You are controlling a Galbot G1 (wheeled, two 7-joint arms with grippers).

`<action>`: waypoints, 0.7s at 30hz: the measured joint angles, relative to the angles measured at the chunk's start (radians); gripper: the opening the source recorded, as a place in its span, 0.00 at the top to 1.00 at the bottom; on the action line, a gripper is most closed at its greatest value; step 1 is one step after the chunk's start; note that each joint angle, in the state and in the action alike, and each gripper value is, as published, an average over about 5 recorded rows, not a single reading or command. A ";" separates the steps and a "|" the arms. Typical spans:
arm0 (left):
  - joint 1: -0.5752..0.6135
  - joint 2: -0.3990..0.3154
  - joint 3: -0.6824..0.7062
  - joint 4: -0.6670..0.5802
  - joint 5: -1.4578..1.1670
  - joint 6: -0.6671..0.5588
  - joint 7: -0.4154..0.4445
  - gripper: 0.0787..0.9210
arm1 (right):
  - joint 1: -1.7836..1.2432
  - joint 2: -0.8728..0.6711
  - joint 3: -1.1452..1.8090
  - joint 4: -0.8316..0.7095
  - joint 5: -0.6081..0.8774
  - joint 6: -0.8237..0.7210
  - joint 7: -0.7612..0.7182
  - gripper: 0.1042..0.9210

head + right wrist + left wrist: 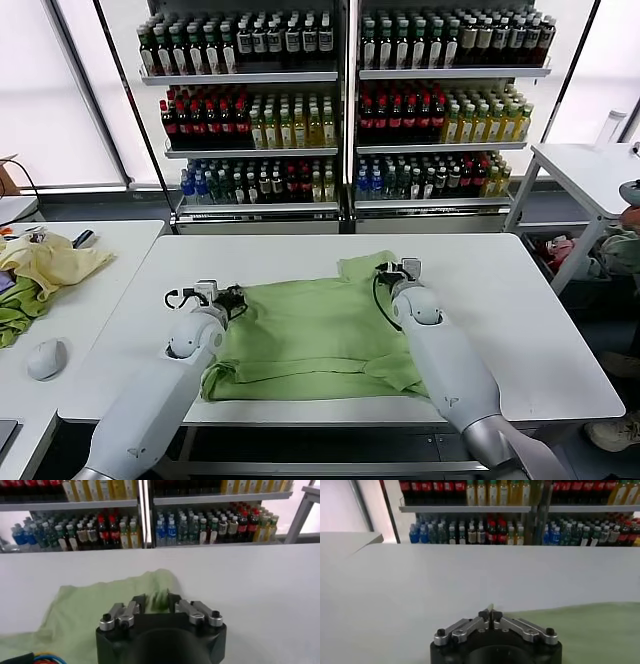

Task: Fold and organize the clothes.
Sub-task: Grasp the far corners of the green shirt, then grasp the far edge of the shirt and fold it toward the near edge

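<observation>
White table [520,330] before stocked drink shelves [345,75]: my left gripper [490,615] pinches the polo shirt [310,335] at its left edge. My right gripper [156,601], jaws narrowed, straddles a fold at the shirt's far right corner.

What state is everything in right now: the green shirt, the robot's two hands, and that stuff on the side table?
Polo shirt: spread on the white table, partly folded, far edge in both tools.
Left tool: shut on the shirt's far left edge.
Right tool: jaws apart, cloth between them at the far right corner.
Pale yellow garment: crumpled on the side table.
Darker green cloth: bunched beside it.
</observation>
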 measured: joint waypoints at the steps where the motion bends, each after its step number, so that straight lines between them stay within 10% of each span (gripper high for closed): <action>1: 0.006 0.004 -0.002 -0.010 -0.004 -0.006 0.000 0.99 | -0.007 -0.006 -0.001 0.013 0.002 0.004 0.000 0.83; 21: 0.155 0.109 -0.086 -0.322 -0.069 -0.083 0.005 0.99 | -0.231 -0.162 0.047 0.464 0.045 0.011 0.011 0.98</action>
